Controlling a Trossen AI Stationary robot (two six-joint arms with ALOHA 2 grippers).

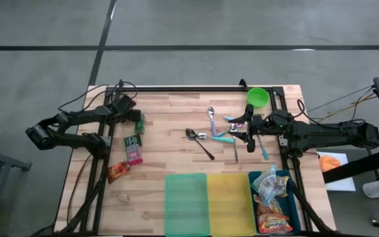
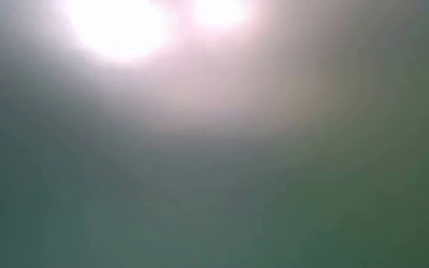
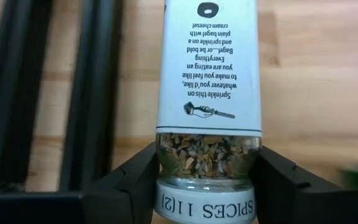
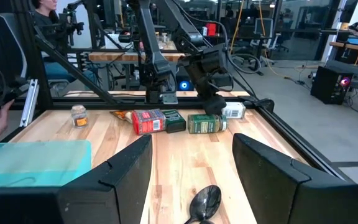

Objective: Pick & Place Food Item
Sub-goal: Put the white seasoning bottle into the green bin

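A spice jar (image 3: 207, 93) with a white label and a white cap lies on its side on the wooden table (image 1: 176, 118), near its far left corner. My left gripper (image 3: 205, 174) is shut on it; the high view shows this gripper (image 1: 137, 120) beside the black frame rail. Over a group of spoons (image 1: 202, 137) my right gripper (image 4: 191, 155) hangs level and open, holding nothing. A green box (image 1: 131, 140), a pink box (image 1: 135, 156), an orange snack bag (image 1: 117, 171) and a small jar (image 1: 125, 196) lie on the table's left half. My left gripper pinches the spice jar between its two fingers at the clear glass band (image 3: 166, 163) just above the cap. One finger (image 3: 132, 180) lies against each side, across the jar. The fingers come steeply from above. The jar lies along the table, label up.
Green (image 1: 187, 204), yellow (image 1: 227, 204) and blue (image 1: 288, 197) bins stand in a row at the near edge; the blue one holds food packets. A green cup (image 1: 258, 97) stands at the far right. Black frame rails (image 3: 30, 93) run beside the jar. The low view is washed out.
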